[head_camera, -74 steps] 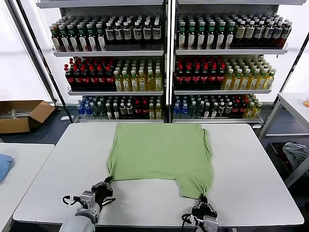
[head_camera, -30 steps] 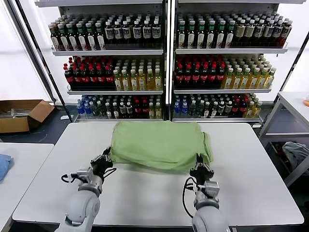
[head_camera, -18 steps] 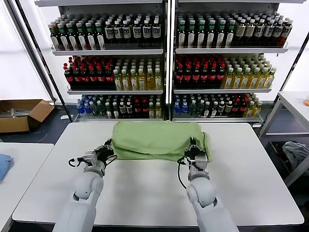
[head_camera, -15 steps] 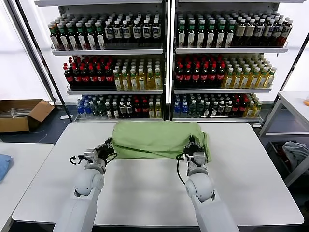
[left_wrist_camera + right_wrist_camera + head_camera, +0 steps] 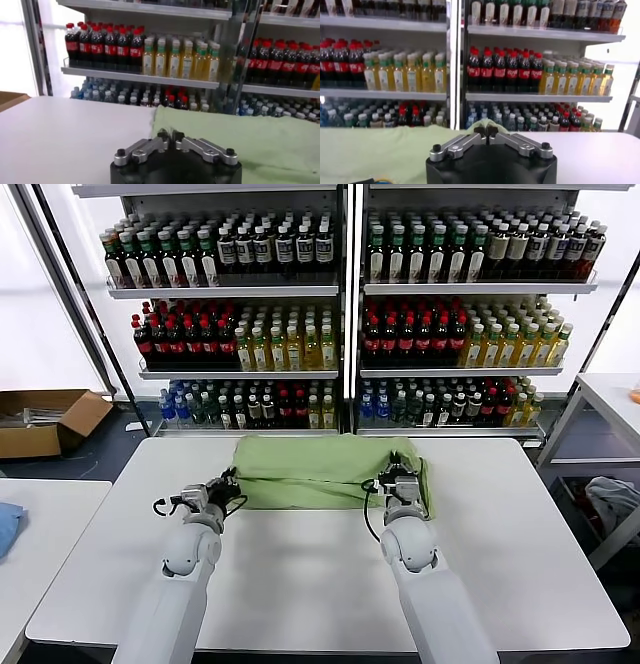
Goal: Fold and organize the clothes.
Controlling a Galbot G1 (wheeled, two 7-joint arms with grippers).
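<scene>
risk 1: honestly the big one is the fold landing crooked. If one gripper lets go or travels further than the other, the doubled edge skews and the hem lines won't match.

risk 2: soft fabric, so the upper layer could slide or bunch when released, especially on the right side where a sleeve already spills out past the fold.

risk 3: pinches look shallow. A slip before the edge is laid down would let it flop short.

left gripper (image 5: 229,482): fingers slightly apart on the near left corner of the shirt (image 5: 318,468); in the wrist view the green edge sits right at the fingertips and spreads away beyond them.

right gripper (image 5: 398,475): fingers slightly open on the near right corner; cloth starts at the tips and runs off to the far side.

shirt: folded over on itself into a band at the far part of the tabletop (image 5: 300,574), stretched between the two sets of fingers, mostly beyond them.

print: not visible, plain green only.
</scene>
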